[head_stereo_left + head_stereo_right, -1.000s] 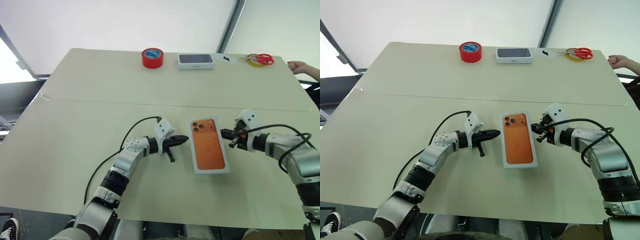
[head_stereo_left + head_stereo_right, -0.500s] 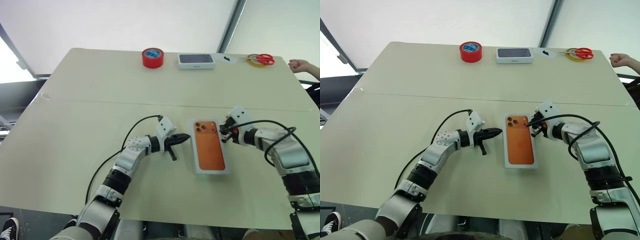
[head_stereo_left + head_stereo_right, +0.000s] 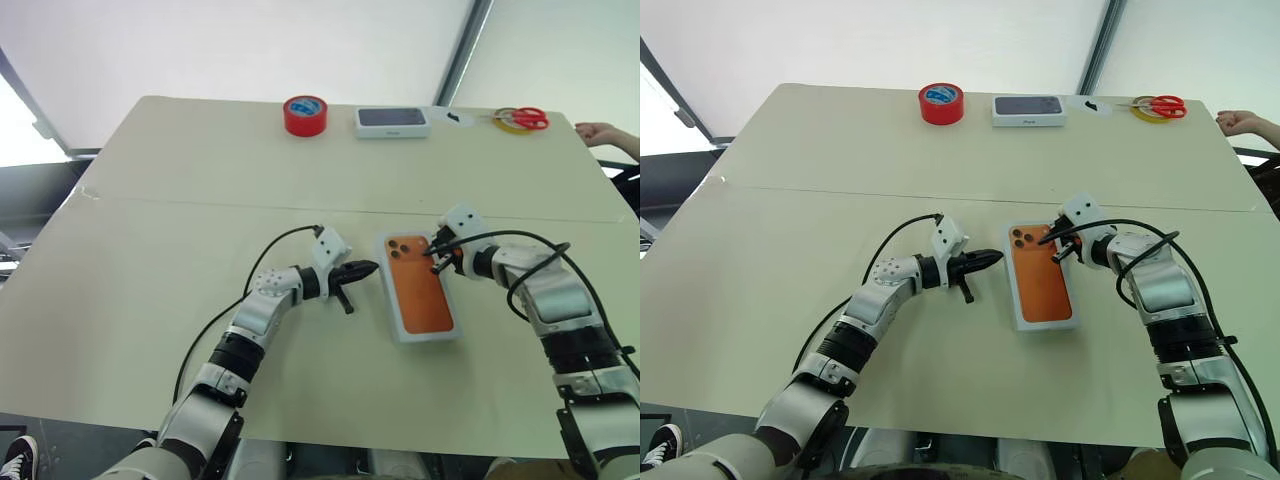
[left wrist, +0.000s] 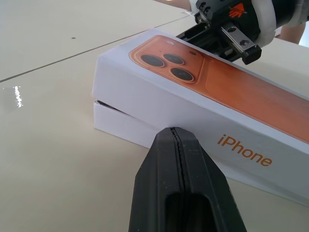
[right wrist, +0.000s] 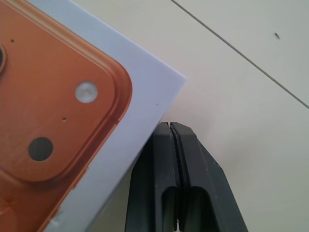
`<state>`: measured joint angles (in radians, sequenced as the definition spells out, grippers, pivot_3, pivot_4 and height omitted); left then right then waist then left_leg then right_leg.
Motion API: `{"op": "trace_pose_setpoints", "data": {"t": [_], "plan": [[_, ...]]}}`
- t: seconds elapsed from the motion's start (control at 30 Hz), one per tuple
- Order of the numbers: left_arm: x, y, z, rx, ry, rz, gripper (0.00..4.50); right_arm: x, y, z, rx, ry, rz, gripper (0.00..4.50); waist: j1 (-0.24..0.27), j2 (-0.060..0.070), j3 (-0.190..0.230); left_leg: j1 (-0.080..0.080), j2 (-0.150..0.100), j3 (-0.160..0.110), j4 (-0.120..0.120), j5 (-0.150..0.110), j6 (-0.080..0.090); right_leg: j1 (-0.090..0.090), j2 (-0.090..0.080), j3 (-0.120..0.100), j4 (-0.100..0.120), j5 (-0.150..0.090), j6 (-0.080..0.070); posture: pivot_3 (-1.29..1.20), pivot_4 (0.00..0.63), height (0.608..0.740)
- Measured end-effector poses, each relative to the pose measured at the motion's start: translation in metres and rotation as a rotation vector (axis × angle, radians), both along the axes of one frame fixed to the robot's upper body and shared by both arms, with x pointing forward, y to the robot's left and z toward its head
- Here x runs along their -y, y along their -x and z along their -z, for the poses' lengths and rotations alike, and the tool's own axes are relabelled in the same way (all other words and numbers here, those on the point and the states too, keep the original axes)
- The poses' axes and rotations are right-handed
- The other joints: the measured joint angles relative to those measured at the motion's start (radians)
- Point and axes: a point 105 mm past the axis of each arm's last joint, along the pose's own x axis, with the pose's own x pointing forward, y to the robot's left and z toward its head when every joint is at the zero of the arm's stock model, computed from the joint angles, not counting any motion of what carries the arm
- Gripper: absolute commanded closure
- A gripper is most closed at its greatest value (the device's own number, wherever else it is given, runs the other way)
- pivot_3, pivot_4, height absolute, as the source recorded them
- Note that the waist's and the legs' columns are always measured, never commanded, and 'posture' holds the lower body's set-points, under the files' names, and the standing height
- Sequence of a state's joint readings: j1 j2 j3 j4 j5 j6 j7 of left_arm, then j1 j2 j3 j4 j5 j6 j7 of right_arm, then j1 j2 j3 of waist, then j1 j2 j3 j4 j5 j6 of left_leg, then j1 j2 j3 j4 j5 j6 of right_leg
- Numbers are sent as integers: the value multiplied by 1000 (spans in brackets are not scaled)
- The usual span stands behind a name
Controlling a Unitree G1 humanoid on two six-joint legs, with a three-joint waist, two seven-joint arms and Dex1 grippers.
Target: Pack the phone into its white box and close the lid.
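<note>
Both claws are pressed together, holding nothing: left gripper [image 3: 366,268] sits at nine o'clock of the box [image 3: 421,335], right gripper [image 3: 432,259] touches the lid [image 3: 420,295] near two o'clock, likely seating it. Lid's far-left corner rides raised, so closing looks unfinished.

Setting: robot test or lab workspace, not a home. Evidence: large plain cream tabletop [image 3: 200,170] made of two boards butted along a seam, bare white wall panels behind it with a grey upright strut [image 3: 465,50]. Loose bench supplies lined up at the far edge: red tape roll [image 3: 305,115], a white box printed with a dark phone picture [image 3: 392,122], red-handled scissors [image 3: 523,118] lying on a yellow tape ring. A person's hand [image 3: 600,133] rests at the far right corner.
</note>
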<state>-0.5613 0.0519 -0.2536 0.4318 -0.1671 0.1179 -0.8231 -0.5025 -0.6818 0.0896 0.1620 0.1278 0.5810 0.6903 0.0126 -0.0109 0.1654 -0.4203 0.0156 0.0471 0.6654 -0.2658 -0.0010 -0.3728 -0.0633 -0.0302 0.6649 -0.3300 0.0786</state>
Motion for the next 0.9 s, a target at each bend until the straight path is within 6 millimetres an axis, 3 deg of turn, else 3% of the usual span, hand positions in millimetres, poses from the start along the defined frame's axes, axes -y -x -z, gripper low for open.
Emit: {"op": "trace_pose_setpoints", "data": {"t": [0.73,0.9], "plan": [[-13,-4,5,26,-16,-96,4500,-8,-24,3,131,109,27,4452,-6,0,-1,2,0,0,0,1,-2,2,0,0,1,0,0,0,150,740],[-20,-7,-8,52,28,-132,4500,-2,-26,1,144,86,55,4452,0,0,-1,2,0,0,0,1,-2,2,0,0,1,0,0,0,150,740]]}}
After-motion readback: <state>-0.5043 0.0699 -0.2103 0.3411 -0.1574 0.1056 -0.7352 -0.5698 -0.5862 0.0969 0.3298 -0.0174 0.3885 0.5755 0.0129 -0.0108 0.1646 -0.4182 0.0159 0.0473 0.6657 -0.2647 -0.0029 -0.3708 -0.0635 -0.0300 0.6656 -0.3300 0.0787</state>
